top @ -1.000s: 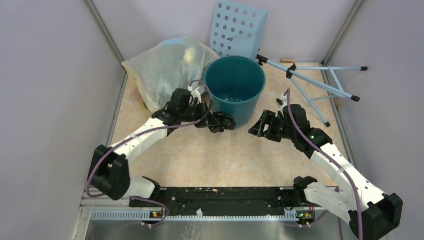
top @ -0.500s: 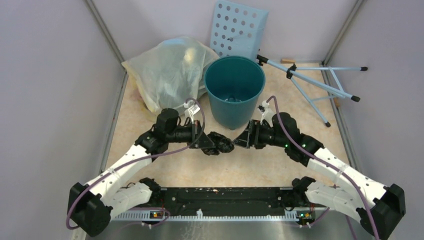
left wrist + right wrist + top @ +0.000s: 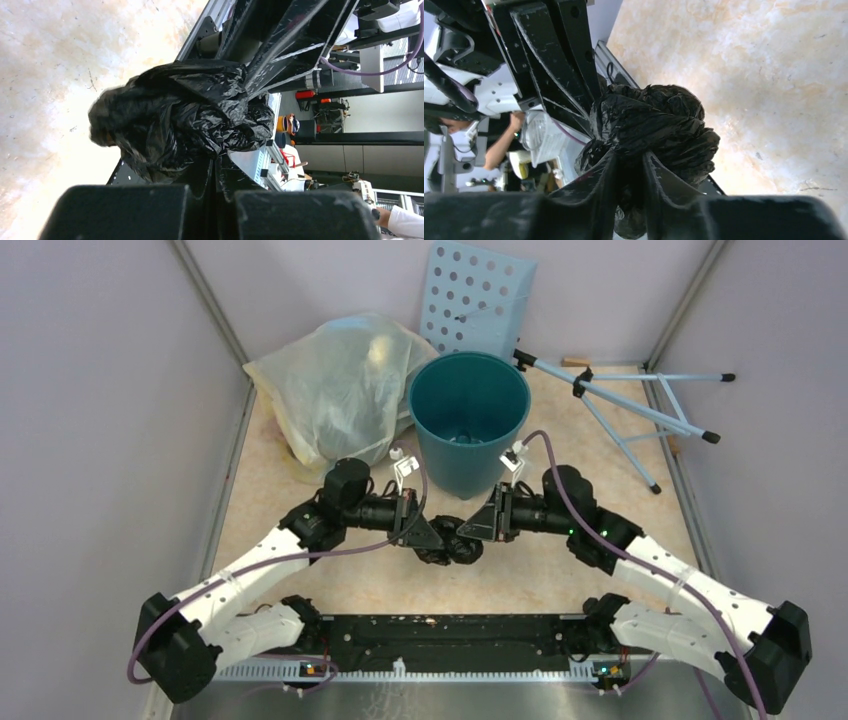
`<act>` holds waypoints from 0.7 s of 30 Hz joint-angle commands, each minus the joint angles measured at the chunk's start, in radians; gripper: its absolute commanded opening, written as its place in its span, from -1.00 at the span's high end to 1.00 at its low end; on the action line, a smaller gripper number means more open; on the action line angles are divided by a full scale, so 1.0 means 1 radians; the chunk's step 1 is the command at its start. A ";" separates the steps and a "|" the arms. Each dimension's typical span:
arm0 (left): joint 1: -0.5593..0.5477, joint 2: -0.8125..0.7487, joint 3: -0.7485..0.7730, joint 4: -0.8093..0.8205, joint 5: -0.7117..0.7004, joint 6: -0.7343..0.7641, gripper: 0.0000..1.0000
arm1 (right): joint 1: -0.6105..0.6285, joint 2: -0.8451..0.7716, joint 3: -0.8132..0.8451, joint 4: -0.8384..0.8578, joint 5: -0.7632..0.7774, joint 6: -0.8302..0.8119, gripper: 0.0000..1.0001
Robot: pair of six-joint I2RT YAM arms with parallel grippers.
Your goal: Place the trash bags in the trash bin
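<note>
Clamping the wadded trash bags from both sides, left gripper and right gripper now meet at frame centre; the wad is higher than before, just below the trash bin.

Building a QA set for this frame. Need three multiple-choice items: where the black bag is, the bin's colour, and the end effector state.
1. Where is the black trash bag?
A) inside the trash bin
B) in front of it, between the left end effector and right end effector
C) behind it

2. What colour is the trash bin?
A) red
B) white
C) teal

3. How do the end effectors stand?
A) both shut on the bag
B) both open, clear of it
C) only the left one grips

Answers:
1. B, the top view shows the wad between the two arms, short of the bin.
2. C, its wall and rim are teal.
3. A, each wrist view shows fingers pinching black plastic.
</note>
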 commanded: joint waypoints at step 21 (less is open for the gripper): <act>-0.007 0.116 0.046 -0.637 -0.707 0.120 0.62 | 0.012 -0.132 0.134 -0.600 0.823 0.014 1.00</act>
